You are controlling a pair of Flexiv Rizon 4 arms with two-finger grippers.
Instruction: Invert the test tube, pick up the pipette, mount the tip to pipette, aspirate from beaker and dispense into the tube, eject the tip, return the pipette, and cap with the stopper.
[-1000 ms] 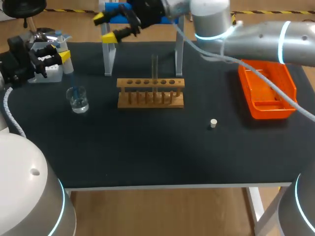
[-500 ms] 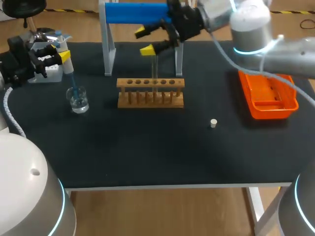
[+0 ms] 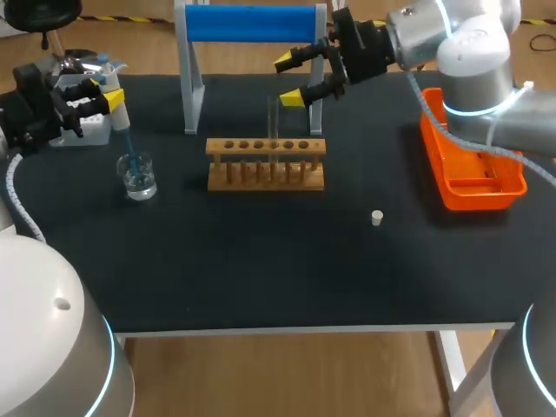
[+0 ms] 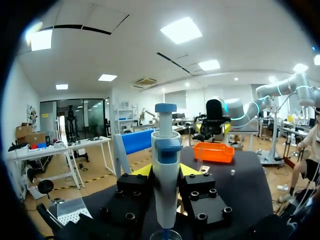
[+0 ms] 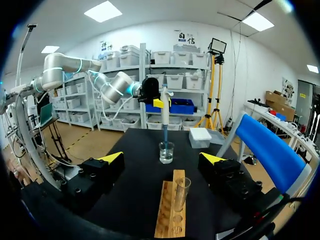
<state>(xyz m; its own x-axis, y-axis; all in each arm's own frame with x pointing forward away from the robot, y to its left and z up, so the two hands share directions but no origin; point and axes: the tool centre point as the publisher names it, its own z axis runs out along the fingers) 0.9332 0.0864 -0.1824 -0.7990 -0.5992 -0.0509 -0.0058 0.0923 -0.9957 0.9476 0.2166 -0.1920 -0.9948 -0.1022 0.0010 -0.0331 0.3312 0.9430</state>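
Editor: Pipette (image 3: 119,115) first. Where is it?

Photographer: Upright in the left gripper (image 3: 94,94), at the far left of the table (image 3: 261,261). Both yellow-tipped fingers clamp its white and blue body from either side, and the left wrist view has it standing straight up between them.

Editor: And its tip?

Photographer: A blue tip (image 3: 129,149) is on it and dips into the mouth of the beaker (image 3: 138,177), which holds clear liquid. I cannot tell whether the tip reaches the liquid. A white box (image 3: 87,130) sits just behind the beaker, beside the gripper.

Editor: Where is the test tube?

Photographer: The test tube (image 3: 273,126) stands upright in a middle hole of the wooden rack (image 3: 266,163), at the table's centre. The right wrist view shows its open end up.

Editor: What about the right arm?

Photographer: The right gripper (image 3: 293,80) hangs above the far side of the rack, just beside the blue-topped stand (image 3: 250,23). Its fingers are spread wide and hold nothing. From its own camera, the tube and rack lie ahead between the two fingers, touched by neither, with the beaker and pipette in line beyond.

Editor: Where is the stopper?

Photographer: The white stopper (image 3: 376,218) lies on the dark table, in front and to the right of the rack, apart from it. The orange tray (image 3: 473,165) sits further right.
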